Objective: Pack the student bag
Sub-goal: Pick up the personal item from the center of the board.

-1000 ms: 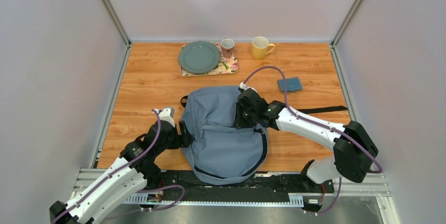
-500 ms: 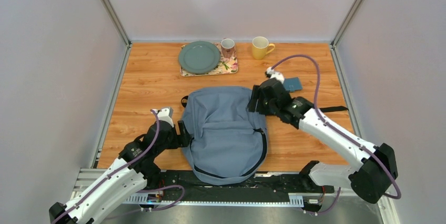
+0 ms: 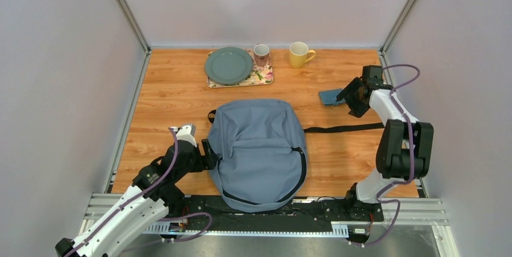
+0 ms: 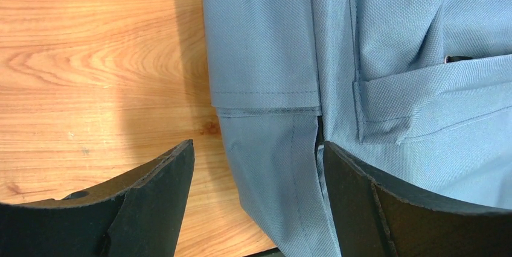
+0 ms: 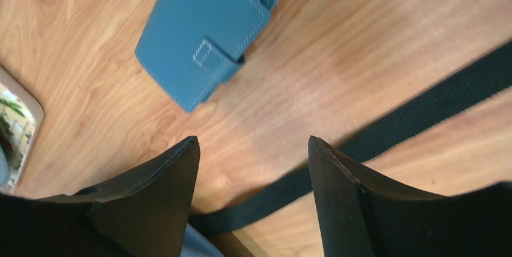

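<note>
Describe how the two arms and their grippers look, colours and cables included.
The left arm and the right arm have smooth white shells between bulky black joints. A thin purple cable loops loosely along each. The left gripper and the right gripper carry matte black, wedge-shaped fingers that taper to narrow tips. No markings show.

The student bag (image 4: 272, 46) is cut off by the left wrist view's edges.
</note>
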{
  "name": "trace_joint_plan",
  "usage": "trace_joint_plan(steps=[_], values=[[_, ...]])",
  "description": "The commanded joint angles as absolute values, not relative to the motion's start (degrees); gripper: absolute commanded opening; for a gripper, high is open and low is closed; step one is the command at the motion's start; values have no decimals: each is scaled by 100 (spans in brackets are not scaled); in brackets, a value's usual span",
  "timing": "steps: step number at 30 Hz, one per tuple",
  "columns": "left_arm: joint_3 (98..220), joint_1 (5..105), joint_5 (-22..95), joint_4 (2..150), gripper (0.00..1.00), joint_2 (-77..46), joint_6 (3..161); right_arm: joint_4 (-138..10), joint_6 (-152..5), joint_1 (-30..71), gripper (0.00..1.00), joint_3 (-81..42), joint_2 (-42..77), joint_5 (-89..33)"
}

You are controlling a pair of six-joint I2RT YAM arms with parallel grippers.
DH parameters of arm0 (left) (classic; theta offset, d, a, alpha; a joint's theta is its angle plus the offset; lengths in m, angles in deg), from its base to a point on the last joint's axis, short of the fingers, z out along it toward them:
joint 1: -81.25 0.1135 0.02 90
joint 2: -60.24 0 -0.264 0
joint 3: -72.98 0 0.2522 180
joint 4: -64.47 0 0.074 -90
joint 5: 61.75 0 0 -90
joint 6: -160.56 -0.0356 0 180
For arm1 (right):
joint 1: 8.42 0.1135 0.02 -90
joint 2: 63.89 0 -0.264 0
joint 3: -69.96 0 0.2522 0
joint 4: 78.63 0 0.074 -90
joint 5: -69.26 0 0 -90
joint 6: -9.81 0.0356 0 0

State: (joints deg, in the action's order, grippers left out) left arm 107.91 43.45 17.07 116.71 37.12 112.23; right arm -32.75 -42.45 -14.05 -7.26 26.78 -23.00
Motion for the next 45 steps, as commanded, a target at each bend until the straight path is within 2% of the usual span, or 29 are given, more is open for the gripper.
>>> trace_joint_plan(steps=[1, 15, 22, 30, 35, 36, 41, 45], values=[[10995, 4346, 1735, 11717, 85, 3782, 11336, -3823, -4046, -1667, 70, -1375, 3392, -2987], [10907, 4337, 1717, 11690, 85, 3739, 11433, -4966, -3634, -2108, 69, -1508, 4553, -3541], [10872, 4346, 1726, 11603, 85, 3668, 11486, -5169, -3571, -2099, 65, -1279, 4703, -3621], [10960, 4337, 1691, 11682, 85, 3633, 11477, -4940, -3826, -2099, 44, -1270, 4835, -3480], [10986, 4337, 1699, 11682, 85, 3607, 11451, -4817, -3905, -2099, 37, -1340, 4835, -3480], [10995, 4337, 1708, 11682, 85, 3598, 11451, -4808, -3940, -2099, 32, -1367, 4835, -3497], [11056, 4337, 1621, 11874, 85, 3703, 11424, -4712, -3976, -2099, 23, -1481, 4870, -3612], [11074, 4346, 1559, 11945, 85, 3844, 11424, -4720, -4002, -2099, 10, -1455, 4835, -3603]])
